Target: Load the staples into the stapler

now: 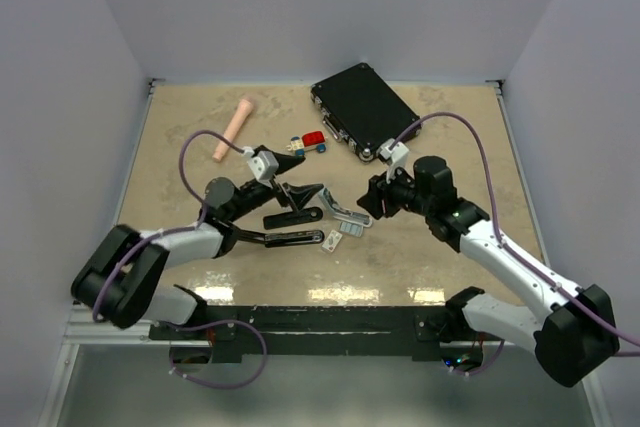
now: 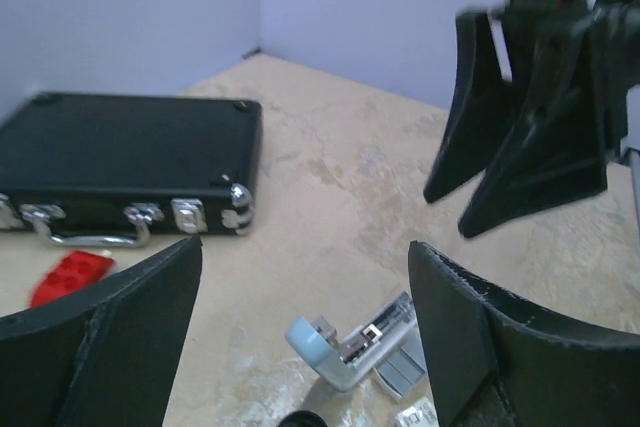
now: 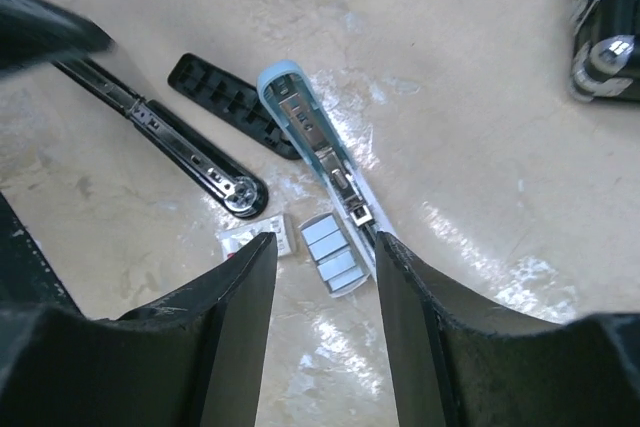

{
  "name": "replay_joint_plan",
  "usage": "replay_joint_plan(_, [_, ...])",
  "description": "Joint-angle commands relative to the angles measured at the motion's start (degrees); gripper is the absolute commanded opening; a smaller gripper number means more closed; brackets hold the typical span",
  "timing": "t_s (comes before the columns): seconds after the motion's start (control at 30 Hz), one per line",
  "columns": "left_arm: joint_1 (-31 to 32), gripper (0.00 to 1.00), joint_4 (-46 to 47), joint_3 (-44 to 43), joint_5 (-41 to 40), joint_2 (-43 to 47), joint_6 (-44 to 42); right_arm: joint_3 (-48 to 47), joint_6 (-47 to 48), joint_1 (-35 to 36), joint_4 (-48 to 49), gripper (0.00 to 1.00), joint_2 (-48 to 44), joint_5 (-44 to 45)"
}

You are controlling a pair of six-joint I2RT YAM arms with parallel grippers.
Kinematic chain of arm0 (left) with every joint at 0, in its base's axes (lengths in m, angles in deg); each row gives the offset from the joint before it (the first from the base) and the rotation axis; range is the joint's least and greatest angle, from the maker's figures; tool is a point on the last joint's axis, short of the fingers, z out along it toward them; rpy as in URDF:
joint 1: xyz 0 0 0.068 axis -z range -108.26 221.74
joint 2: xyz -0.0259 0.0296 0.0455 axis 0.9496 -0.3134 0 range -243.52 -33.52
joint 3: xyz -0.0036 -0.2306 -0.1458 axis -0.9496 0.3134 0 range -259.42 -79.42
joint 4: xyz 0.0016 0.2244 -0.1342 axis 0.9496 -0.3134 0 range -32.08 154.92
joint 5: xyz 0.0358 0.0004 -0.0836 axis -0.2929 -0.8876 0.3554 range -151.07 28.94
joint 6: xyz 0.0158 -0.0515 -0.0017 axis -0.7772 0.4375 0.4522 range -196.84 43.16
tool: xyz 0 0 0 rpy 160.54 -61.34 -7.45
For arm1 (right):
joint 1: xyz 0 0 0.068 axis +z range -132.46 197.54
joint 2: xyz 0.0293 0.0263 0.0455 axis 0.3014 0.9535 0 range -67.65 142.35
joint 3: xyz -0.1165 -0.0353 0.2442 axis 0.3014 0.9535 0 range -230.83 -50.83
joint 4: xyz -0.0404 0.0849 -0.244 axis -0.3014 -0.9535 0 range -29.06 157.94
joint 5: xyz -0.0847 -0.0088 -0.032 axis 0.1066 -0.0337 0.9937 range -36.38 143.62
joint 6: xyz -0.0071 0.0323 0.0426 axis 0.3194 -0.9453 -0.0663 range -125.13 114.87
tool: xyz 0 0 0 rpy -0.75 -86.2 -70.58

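A small light-blue stapler lies open on the table with its metal channel facing up; it also shows in the top view and the left wrist view. The silvery-grey staples lie flat right beside its near end, next to a tiny white box. My right gripper is open and empty, hovering over the staples with a finger on either side. My left gripper is open and empty, just left of the stapler. In the top view the left gripper and right gripper flank the stapler.
A black stapler arm with a metal rail and a black ribbed piece lie left of the blue stapler. A black case stands at the back right, with a red and blue toy and a pink cylinder behind the left gripper.
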Motion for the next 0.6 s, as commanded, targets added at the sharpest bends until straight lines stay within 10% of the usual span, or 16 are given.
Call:
replay_joint_plan(0.0, [0.23,0.91,-11.91,0.17,-11.95,13.32,-5.43,-2.36,-6.48,2.68,-1.36,0.49,3.57,-0.64])
replay_joint_plan(0.33, [0.14,0.97,-46.45,-1.50,-28.66,40.23,-16.59,1.43,-13.88,11.03,7.50,0.53,15.17,3.14])
replay_joint_plan(0.57, [0.14,0.98,-51.14,1.56,-40.96,49.20,-20.64,-1.38,-10.38,17.98,13.05,0.65,19.31,3.93])
